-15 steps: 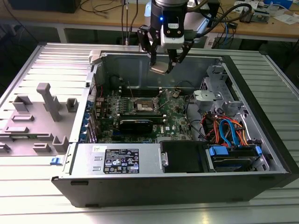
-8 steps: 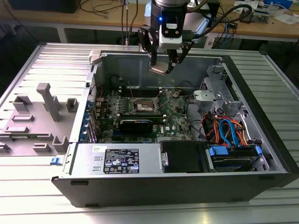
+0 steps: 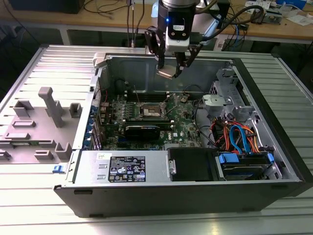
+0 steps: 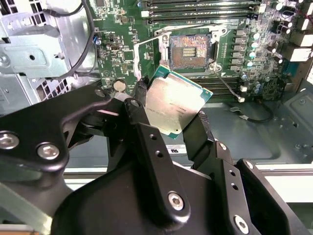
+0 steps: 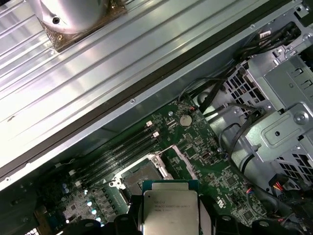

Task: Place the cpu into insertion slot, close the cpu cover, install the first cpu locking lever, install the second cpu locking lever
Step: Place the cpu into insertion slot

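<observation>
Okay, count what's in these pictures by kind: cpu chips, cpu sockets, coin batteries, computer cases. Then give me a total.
cpu: 1
insertion slot: 1
coin battery: 1
computer case: 1
Total: 4

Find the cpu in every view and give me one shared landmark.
Exterior view: the cpu hangs in the gripper above the open case.
Second wrist view: the cpu is clamped between the black fingers.
First wrist view: the cpu, silver face showing, is held over the green board.
Shared landmark: the insertion slot, uncovered on that board.
</observation>
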Motion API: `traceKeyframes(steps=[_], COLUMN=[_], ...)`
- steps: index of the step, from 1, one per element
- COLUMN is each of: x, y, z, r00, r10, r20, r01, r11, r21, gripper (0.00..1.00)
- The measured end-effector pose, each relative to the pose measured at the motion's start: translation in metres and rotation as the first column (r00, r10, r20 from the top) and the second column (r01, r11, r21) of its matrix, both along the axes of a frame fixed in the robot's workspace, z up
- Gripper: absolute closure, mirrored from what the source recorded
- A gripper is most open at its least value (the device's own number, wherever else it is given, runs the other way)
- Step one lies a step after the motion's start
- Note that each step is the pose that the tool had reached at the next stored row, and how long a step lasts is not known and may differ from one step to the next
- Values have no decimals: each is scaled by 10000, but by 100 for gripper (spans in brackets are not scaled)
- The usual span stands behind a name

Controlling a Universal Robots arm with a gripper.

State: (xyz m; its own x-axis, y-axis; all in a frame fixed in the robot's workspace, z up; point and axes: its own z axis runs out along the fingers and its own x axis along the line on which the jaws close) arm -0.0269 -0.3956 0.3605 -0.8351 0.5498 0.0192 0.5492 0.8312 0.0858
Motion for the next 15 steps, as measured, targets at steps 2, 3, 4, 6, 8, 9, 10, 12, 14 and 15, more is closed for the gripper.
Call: traceKeyframes(steps=[2, 3, 4, 6, 8, 9, 10, 12, 14, 15], x=[0, 0, 0, 0, 0, 0, 0, 0, 0, 0], y=[0, 0, 0, 0, 0, 0, 0, 0, 0, 0], z=[-6, -9, -11, -16, -18, -19, -19, -19, -19, -19], r00=[9998, 9996, 9993, 9983, 9973, 9973, 9973, 9973, 9973, 9973], r10=[-189, -296, -386, -582, -728, -729, -729, -729, -730, -731], r20=[0, -1, 0, 0, 0, 0, 0, 0, 0, 0], r01=[189, 296, 386, 582, 728, 729, 729, 729, 730, 731], r11=[9998, 9996, 9993, 9983, 9973, 9973, 9973, 9973, 9973, 9973], r21=[0, 0, -1, -1, -1, 0, 0, 0, 0, 0], gripper=[46, 46, 46, 46, 46, 46, 46, 46, 46, 46])
